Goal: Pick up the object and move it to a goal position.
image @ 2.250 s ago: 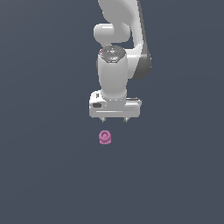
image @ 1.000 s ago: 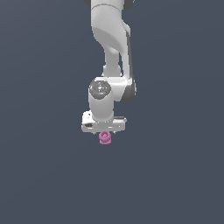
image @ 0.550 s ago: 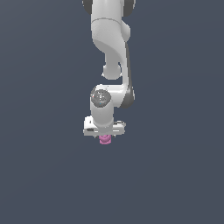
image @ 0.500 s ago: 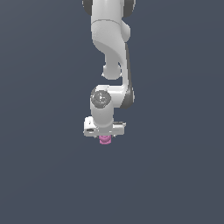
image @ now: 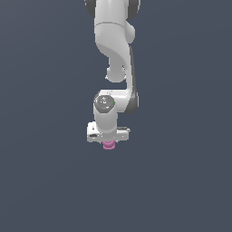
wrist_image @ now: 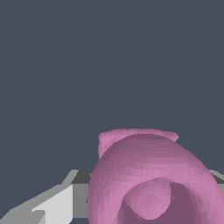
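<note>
Pink knobbly object (image: 108, 145): just below centre of the exterior frame, mostly hidden under the hand; fills the lower right of the wrist view (wrist_image: 153, 183)
Gripper (image: 108, 141): low over the object, straddling it; whether clenched or released cannot be told
Fingers: one grey pad (wrist_image: 52, 205) shows just beside the pink lobes
Arm: white, hanging from the top of the frame
Doing it well: centre the lobes between the pads, close squarely on them, check the hold, then lift straight

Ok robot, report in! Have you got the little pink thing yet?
Tool down over the pink knobbly piece. Piece sits between the fingers; grip not confirmed, closure hidden. Nothing else in view around it.
</note>
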You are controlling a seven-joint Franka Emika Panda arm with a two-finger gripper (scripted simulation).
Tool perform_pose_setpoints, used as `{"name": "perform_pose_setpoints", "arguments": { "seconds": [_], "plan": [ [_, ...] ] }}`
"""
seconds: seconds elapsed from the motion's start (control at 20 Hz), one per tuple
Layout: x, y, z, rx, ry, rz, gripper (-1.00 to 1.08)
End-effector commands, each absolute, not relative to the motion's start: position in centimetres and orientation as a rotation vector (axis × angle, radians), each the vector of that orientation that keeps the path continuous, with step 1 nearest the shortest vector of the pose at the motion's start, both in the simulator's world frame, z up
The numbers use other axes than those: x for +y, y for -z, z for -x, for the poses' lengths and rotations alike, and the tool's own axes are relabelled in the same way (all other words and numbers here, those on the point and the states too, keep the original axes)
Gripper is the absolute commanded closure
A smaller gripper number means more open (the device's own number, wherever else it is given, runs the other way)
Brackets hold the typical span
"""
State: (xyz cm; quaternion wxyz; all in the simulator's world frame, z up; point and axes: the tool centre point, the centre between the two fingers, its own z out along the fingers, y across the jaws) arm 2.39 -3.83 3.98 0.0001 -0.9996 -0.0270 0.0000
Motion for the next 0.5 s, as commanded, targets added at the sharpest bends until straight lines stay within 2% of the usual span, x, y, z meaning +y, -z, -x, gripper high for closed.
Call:
{"name": "perform_pose_setpoints", "arguments": {
  "seconds": [0.0,0.45],
  "plan": [
    [-3.82,-3.93,-2.39,-0.085,0.0,3.14,1.08],
    [-3.18,-4.82,-2.2,-0.085,0.001,3.141,1.08]
  ]
}}
